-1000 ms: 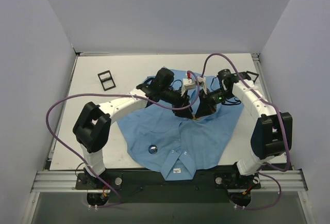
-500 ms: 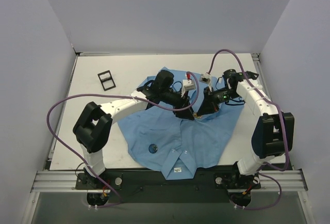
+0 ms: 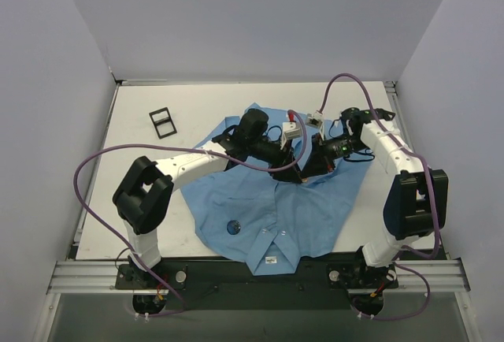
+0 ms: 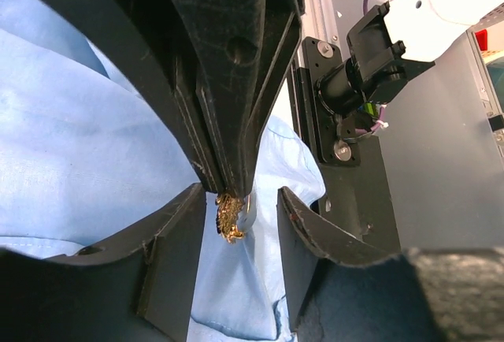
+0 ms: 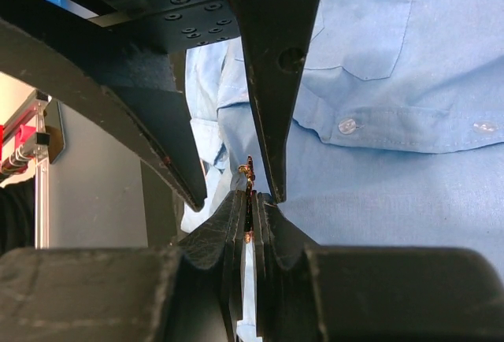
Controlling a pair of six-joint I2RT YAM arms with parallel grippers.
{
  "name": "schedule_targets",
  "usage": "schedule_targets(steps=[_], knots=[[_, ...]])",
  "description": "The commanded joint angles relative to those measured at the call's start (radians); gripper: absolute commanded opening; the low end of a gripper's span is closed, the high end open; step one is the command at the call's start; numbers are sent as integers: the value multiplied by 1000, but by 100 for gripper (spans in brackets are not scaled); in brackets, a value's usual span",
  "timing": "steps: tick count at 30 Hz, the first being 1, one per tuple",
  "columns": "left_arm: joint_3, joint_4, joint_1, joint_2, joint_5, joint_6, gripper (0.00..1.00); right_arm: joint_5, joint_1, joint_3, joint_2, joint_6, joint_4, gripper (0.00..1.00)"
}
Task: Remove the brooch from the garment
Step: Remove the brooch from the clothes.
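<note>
A soft light blue collared button-up shirt (image 3: 260, 204) lies spread on the flat white counter (image 3: 134, 105), its collar and small white neck label (image 3: 270, 260) towards the arm bases. The small round dark-blue brooch (image 3: 233, 227) rests on the shirt on the left side of the button line, not far from the collar and well apart from both claws. The two arms meet over the far part of the shirt, near its middle. The right claw (image 5: 250, 196) is closed, and its black fingertips pinch a small crumpled gold-coloured piece (image 4: 229, 217) well above the blue cloth. The left claw (image 4: 242, 200) stands open, with one finger on each side of the right claw's closed tips and the gold-coloured piece hanging between them. I cannot tell whether the left fingers touch the right claw. Two pale round buttons (image 5: 346, 126) show on the shirt front in the right wrist view. A small black rectangular frame (image 3: 161, 122) lies on the bare counter to the far left, clear of the shirt.
</note>
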Motion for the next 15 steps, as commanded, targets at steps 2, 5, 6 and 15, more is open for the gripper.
schedule_targets(steps=[2,5,6,15], knots=[[4,36,-2,-1,9,18,50,-100,-19,40,11,-41,-62,0],[1,28,-7,0,9,29,48,-112,-27,42,12,-44,-67,0],[-1,27,-8,0,9,30,48,-116,-30,42,14,-44,-67,0],[24,-33,-34,13,-36,66,45,-132,-39,45,14,-55,-79,0]])
